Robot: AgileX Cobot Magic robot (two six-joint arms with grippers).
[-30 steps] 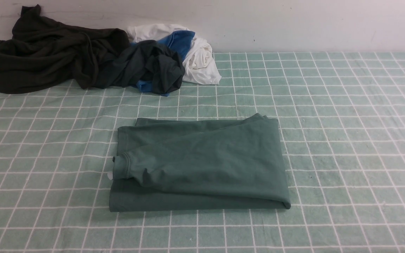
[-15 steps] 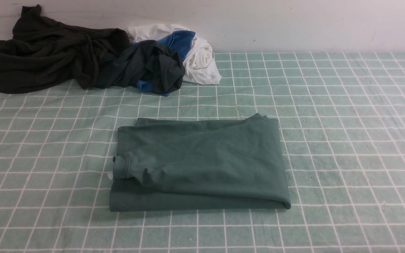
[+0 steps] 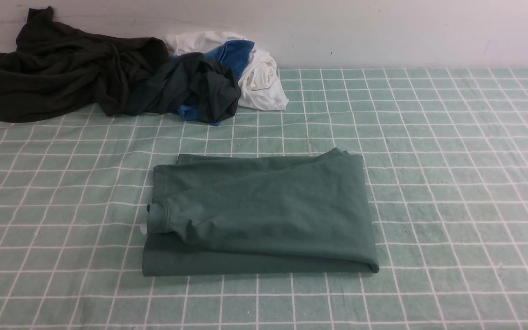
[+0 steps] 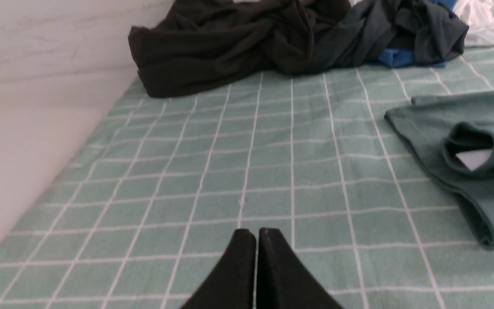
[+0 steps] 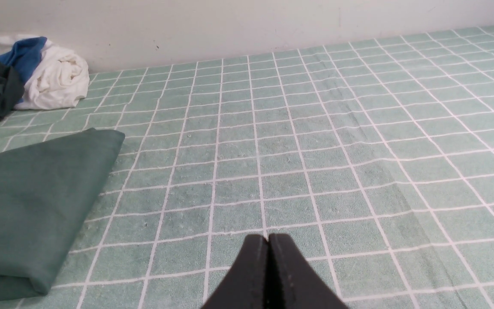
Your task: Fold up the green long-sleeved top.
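I am inspecting the green long-sleeved top [image 3: 264, 215]: soft, limp jersey; grip at its folded edge. Left pincer [image 4: 256, 234] and right pincer [image 5: 268, 238] are sitting clenched, empty.

Matte black finger pairs, the only parts of the robot in sight

The left gripper [image 4: 256, 234] shows as two matte black fingers [image 4: 238, 270] that widen from narrow, rounded tips into broad wedge-shaped bases, with a thin pale seam running between their flat inner faces. The right gripper [image 5: 268, 238] has the same matte black, tapered fingers [image 5: 287, 274], its seam a dark line, the surface faintly grainy and dusted with pale specks. No cables, screws or markings can be made out on either pair.
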